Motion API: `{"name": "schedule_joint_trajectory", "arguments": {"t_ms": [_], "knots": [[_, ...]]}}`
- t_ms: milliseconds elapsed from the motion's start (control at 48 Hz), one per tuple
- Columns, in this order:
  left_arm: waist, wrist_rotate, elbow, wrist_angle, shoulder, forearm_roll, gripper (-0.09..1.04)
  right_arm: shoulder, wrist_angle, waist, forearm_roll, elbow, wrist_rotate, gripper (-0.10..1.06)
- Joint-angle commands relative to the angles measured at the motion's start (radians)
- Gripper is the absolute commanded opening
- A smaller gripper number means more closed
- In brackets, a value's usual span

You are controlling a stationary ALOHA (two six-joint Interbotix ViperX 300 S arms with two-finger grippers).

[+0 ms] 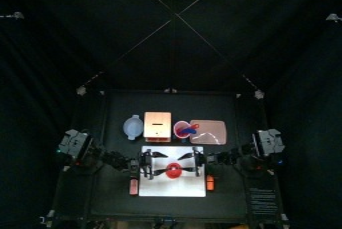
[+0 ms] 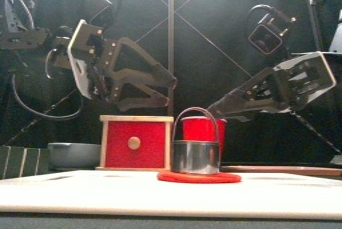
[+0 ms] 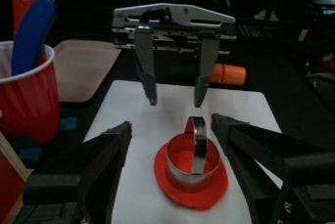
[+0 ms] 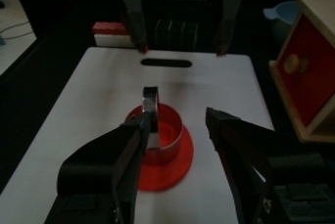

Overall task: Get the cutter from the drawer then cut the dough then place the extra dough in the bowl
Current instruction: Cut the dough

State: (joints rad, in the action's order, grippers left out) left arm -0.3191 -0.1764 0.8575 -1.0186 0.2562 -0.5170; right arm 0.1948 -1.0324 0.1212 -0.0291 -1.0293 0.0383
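The round metal cutter (image 2: 198, 154) with its wire handle up stands on the flat red dough disc (image 2: 199, 177), on the white cutting board (image 1: 151, 184). My left gripper (image 3: 171, 125) hangs open just left of the cutter (image 3: 197, 156), nothing between its fingers. My right gripper (image 4: 175, 120) is open too, facing it from the other side of the cutter (image 4: 153, 130). Both hover above the dough (image 1: 174, 172) without touching it. The wooden box (image 2: 136, 143) shows its red drawer front, closed.
Behind the board stand the blue-grey bowl (image 1: 132, 126) at the left, the wooden box (image 1: 158, 126) in the middle, and the pink tray (image 1: 214, 131) at the right. A red cup (image 3: 26, 86) holds a blue and a red knife. An orange toy (image 3: 230, 73) lies nearby.
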Motion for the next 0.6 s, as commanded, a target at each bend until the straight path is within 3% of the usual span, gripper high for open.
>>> {"name": "schedule_joint_trajectory", "arguments": {"t_ms": [21, 604], "knots": [[0.0, 0.0, -0.038, 0.018, 0.017, -0.003, 0.99, -0.011, -0.014, 0.014, -0.005, 0.012, 0.005, 0.85], [-0.015, -0.003, -0.072, 0.081, 0.034, 0.003, 0.98, -0.08, -0.014, 0.029, 0.014, -0.028, -0.009, 0.85]]}}
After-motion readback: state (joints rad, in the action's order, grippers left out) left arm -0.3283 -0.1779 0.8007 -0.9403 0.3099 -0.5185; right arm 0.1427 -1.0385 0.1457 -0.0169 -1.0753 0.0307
